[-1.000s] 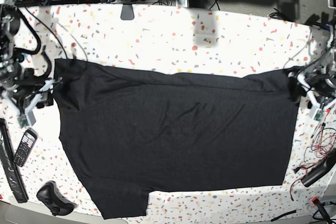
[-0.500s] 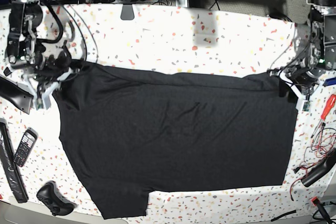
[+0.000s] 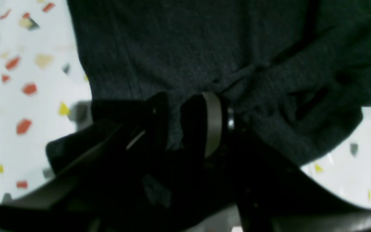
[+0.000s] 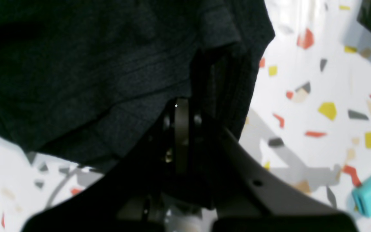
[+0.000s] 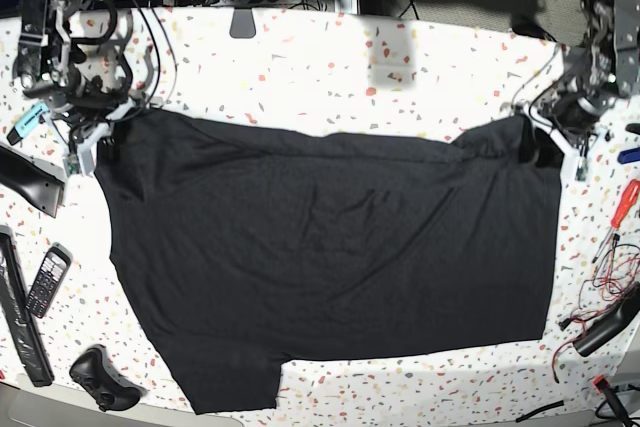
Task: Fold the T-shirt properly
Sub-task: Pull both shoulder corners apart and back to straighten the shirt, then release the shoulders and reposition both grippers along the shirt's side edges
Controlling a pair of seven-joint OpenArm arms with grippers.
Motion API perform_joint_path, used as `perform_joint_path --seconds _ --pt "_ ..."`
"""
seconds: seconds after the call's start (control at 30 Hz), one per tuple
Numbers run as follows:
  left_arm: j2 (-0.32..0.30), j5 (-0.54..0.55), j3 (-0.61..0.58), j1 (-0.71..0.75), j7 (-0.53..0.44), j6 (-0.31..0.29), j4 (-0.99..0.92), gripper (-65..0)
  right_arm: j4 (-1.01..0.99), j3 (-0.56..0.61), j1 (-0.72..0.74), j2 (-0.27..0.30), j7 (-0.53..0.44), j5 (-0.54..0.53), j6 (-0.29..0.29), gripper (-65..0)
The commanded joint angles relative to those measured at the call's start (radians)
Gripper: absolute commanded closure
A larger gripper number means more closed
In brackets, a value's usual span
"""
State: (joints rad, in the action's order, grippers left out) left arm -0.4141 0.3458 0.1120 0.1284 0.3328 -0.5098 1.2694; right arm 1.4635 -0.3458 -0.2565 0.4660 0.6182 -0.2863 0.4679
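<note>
Left wrist: left gripper (image 3: 172, 119) clamped on a fold of the large plain black fabric T-shirt (image 3: 224, 54).
Right wrist: right gripper (image 4: 181, 112) pinched tight on a shirt corner.
Base: shirt spread flat across the speckled white terrazzo-pattern table (image 5: 330, 62), both far corners lifted.

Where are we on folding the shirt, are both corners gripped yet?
Done: T-shirt lies spread flat on the table. In hand: right pincer and left pincer each pinch a far corner, both corners lifting. Left: no fold shows yet; the whole fold remains.
</note>
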Motion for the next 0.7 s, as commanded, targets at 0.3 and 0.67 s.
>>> perform_joint_path --seconds 0.3,0.67 --pt "-0.101 -0.031 -0.006 0.172 0.097 -0.018 0.236 -16.3 0.142 -0.297 -0.192 0.016 0.067 -0.079 0.129 0.0" --pt "-0.124 -0.031 0.014 0.207 0.129 -0.018 0.282 -16.3 0.159 -0.501 -0.28 0.016 0.109 -0.266 0.23 0.0"
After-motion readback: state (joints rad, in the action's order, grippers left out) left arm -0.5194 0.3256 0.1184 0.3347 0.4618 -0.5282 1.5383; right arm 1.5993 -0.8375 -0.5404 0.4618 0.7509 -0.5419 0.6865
